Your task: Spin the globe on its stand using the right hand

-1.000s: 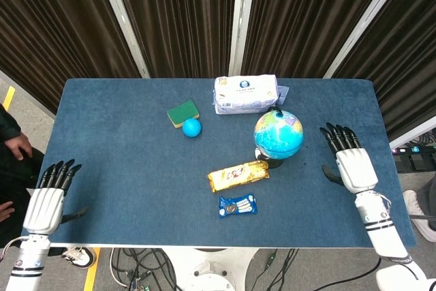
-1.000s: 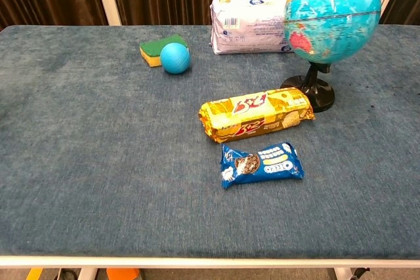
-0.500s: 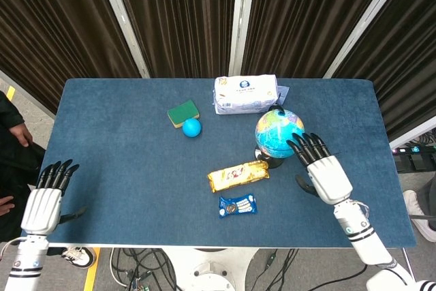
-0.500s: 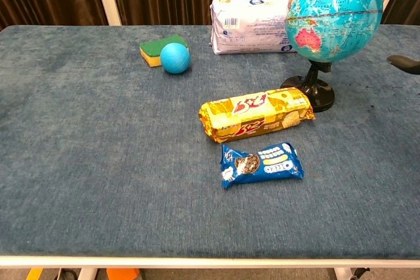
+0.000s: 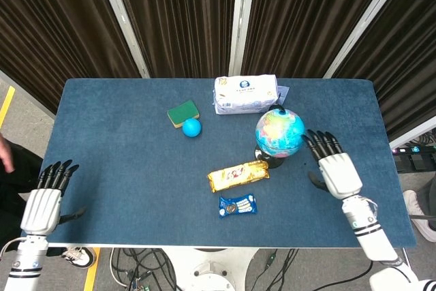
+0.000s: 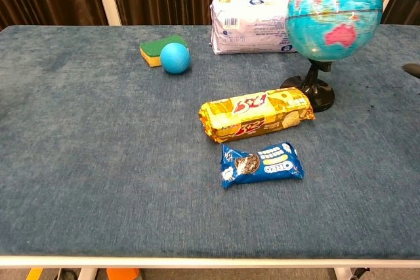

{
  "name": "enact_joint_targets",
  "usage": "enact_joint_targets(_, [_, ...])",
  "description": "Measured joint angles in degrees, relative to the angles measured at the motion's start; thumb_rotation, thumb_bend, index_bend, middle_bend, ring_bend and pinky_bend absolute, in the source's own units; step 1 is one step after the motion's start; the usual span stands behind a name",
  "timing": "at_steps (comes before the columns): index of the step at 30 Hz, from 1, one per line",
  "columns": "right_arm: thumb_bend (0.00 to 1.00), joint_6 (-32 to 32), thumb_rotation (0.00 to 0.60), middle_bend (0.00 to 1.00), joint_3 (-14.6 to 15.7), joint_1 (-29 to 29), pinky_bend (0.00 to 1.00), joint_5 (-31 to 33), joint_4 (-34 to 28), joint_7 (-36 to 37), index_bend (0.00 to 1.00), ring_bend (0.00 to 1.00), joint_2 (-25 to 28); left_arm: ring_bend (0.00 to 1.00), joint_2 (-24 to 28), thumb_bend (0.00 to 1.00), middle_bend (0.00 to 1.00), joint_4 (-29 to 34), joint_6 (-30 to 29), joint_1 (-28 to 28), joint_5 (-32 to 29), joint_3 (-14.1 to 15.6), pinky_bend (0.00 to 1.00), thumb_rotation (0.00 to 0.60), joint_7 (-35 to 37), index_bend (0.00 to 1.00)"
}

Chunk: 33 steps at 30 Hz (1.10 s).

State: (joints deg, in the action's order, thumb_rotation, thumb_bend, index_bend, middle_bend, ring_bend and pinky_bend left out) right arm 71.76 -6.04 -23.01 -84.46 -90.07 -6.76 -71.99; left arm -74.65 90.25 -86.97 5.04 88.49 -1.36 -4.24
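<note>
— On the counter (image 5: pixel 122 168), right of centre: globe (image 5: pixel 279 132). Handling?
— Light, slick, top-heavy; I judged a side brush best. My right robot hand (image 5: pixel 332 166) was spread, holding nothing.

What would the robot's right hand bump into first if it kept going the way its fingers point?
Probably the globe. The right hand points up and slightly left in the head view, fingertips just beside the globe. It might only graze the edge; depth is hard to judge.
</note>
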Motion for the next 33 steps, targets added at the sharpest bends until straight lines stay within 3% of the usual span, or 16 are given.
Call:
enact_joint_targets(7, [0.24, -1.02, 0.6, 0.0, -0.82, 1.59, 0.0, 5.49, 3.83, 3.72, 0.0, 0.0, 0.86, 0.0, -0.03, 0.06, 0.07, 0.33, 0.25, 0.24, -0.01, -0.12, 0.08, 0.6, -0.59, 0.13])
enact_joint_targets(16, [0.25, 5.12, 0.6, 0.0, 0.64, 2.08, 0.0, -5.83, 1.97, 5.18, 0.0, 0.0, 0.55, 0.0, -0.06, 0.06, 0.07, 0.5, 0.09, 0.2, -0.02, -0.14, 0.08, 0.6, -0.73, 0.13])
enact_joint_targets(22, [0.25, 7.1, 0.6, 0.0, 1.85, 1.2, 0.0, -12.01, -2.4, 1.19, 0.0, 0.0, -0.14, 0.0, -0.01, 0.06, 0.07, 0.1, -0.14, 0.01, -0.08, -0.12, 0.08, 0.6, -0.03, 0.13])
enact_joint_targets(33, [0.24, 1.88, 0.6, 0.0, 0.95, -0.9, 0.0, -7.67, -4.79, -4.23, 0.0, 0.0, -1.39, 0.0, 0.05, 0.06, 0.07, -0.59, -0.12, -0.19, -0.45, -0.12, 0.08, 0.6, 1.11, 0.13])
